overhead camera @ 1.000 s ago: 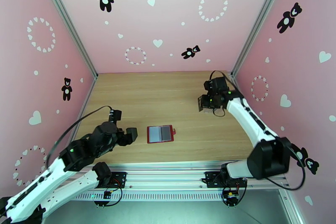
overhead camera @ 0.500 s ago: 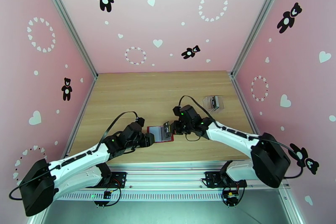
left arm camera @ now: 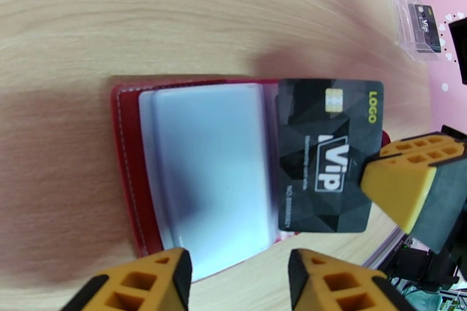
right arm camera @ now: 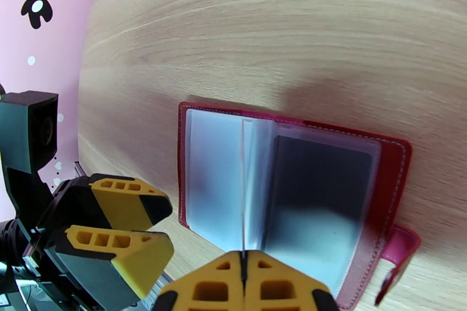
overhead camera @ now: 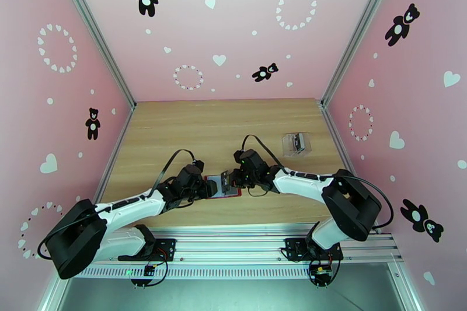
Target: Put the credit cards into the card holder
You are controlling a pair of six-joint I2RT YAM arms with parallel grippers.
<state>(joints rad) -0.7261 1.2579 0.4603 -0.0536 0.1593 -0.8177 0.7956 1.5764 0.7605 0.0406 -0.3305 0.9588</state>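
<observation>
Your right end effector [right arm camera: 242,261] grips a black card [left arm camera: 330,154] over the open card holder [left arm camera: 125,160] on the table [left arm camera: 175,14] — long edge along the spine. The left end effector [left arm camera: 236,262], jaws apart, flanks the opposite edge.

The pale wooden table [overhead camera: 175,131] is carrying two things. The red card holder [right arm camera: 216,184] is lying flat and open near the front edge, about midway across, its pale clear sleeves facing up. A clear plastic case [overhead camera: 296,144] is sitting well apart from it, farther back toward the right side.
</observation>
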